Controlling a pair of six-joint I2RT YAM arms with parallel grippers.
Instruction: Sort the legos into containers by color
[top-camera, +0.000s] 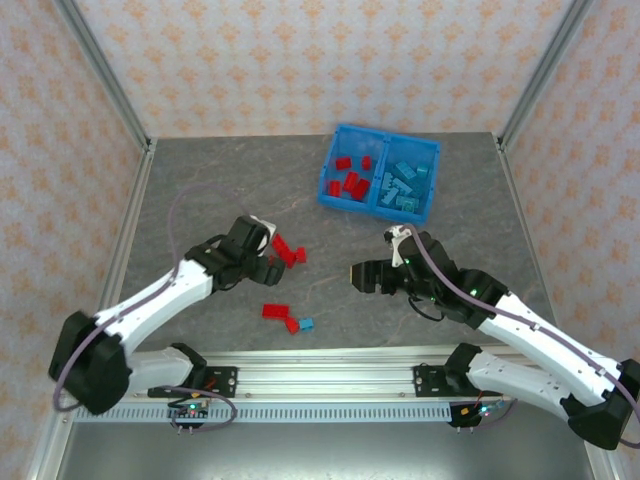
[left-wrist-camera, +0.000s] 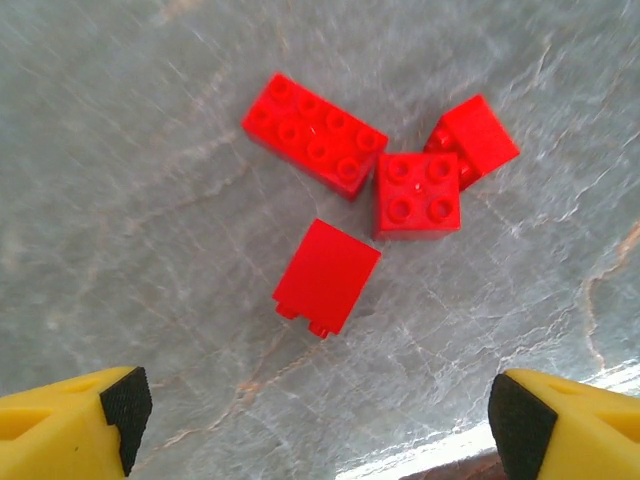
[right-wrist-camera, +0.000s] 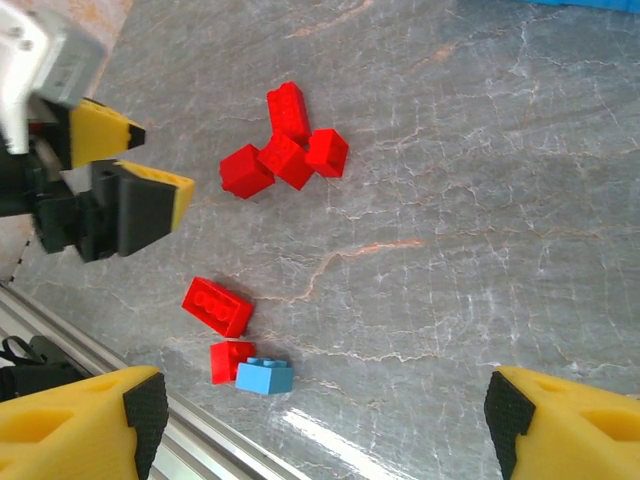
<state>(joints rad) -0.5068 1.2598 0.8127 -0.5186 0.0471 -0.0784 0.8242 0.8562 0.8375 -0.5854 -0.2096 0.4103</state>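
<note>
Several red legos (left-wrist-camera: 327, 275) lie in a tight cluster (top-camera: 288, 253) on the grey table. My left gripper (left-wrist-camera: 322, 420) hangs open just short of them, with nothing between its fingers; it is also seen from the side (right-wrist-camera: 150, 160). Nearer the front rail lie a red brick (right-wrist-camera: 217, 305), a smaller red one (right-wrist-camera: 232, 360) and a light blue one (right-wrist-camera: 265, 376) touching it. My right gripper (right-wrist-camera: 328, 420) is open and empty above the table to their right (top-camera: 360, 275). The blue container (top-camera: 331, 172) holds red legos in its left compartment and teal ones in its right.
An aluminium rail (top-camera: 320, 358) runs along the table's near edge, close to the three loose bricks. Patterned walls and metal posts (top-camera: 110, 80) close in the sides and back. Bare table surface (top-camera: 200, 180) stretches to the left of the bin.
</note>
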